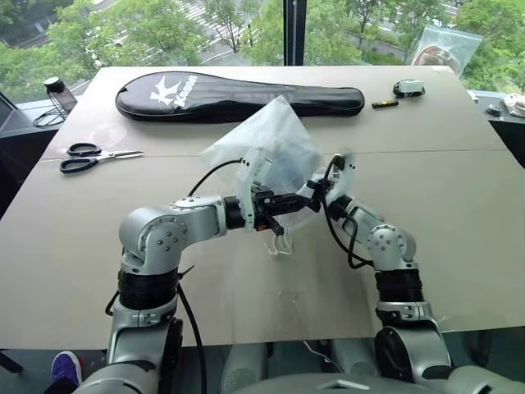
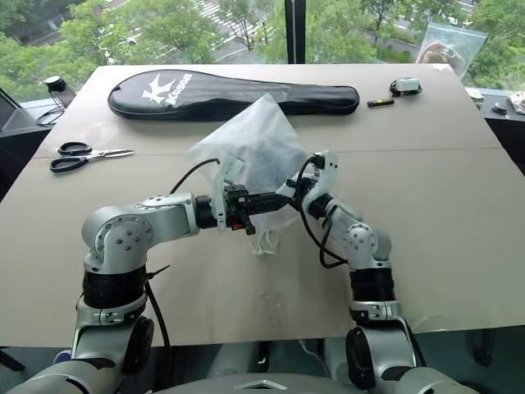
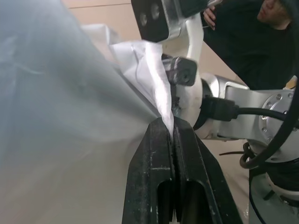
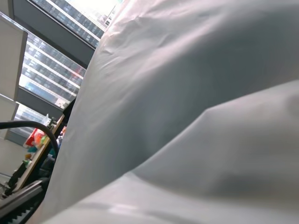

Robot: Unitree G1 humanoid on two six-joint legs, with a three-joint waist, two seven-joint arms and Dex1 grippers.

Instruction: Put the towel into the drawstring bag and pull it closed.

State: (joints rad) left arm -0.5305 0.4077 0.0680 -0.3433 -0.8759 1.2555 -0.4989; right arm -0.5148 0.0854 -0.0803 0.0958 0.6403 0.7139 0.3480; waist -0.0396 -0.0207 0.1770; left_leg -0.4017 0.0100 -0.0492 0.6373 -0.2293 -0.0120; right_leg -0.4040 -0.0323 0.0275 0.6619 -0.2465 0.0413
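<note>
Drawstring bag (image 1: 271, 144) aloft between both pincers

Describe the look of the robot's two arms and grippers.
Both arms are silver-grey metal with rounded joint housings and black ribbed bands near the shoulders. Black cables loop along each forearm. The left gripper has two flat black fingers; the right gripper sits in a white bracket.

Black racket case (image 1: 238, 97) and scissors (image 1: 94, 157) on table (image 1: 459, 205).

Scissors (image 1: 97, 156) left of bag (image 1: 275, 139)
</note>
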